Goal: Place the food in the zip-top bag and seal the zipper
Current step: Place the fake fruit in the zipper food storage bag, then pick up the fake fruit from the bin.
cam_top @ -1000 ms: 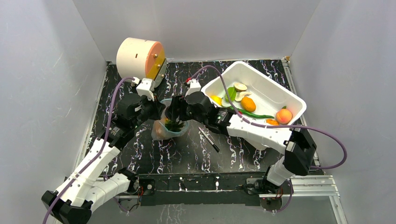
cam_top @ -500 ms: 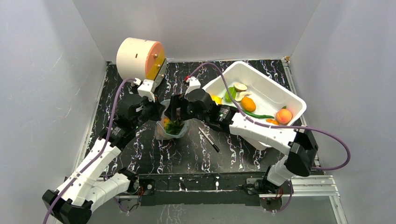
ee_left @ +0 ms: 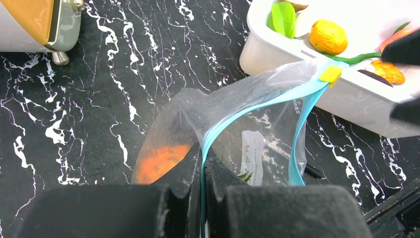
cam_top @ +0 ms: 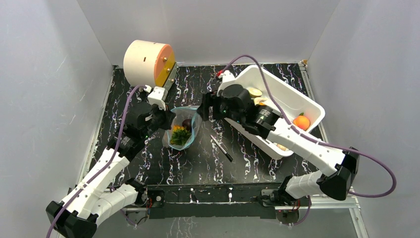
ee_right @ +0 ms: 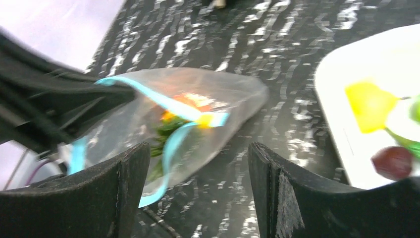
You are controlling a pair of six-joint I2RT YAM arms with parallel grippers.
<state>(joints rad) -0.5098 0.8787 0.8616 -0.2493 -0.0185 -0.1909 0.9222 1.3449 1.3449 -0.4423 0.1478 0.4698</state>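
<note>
Left pincer [ee_left: 203,161] pinching zipper [ee_left: 297,148] edge, bag [ee_left: 198,106] agape

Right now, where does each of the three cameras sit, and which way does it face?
Top external: fixed high behind the bases, looking down on the table, the left arm, the right arm, the bag and the tub.
Left wrist: on the left arm, looking along its jaws, shut on the bag's zipper, toward the tub.
Right wrist: on the right arm, looking between its open jaws at the bag, blurred, the left jaws beyond.
Shared: both wrist views show the zipper and its yellow slider, from opposite ends.
</note>
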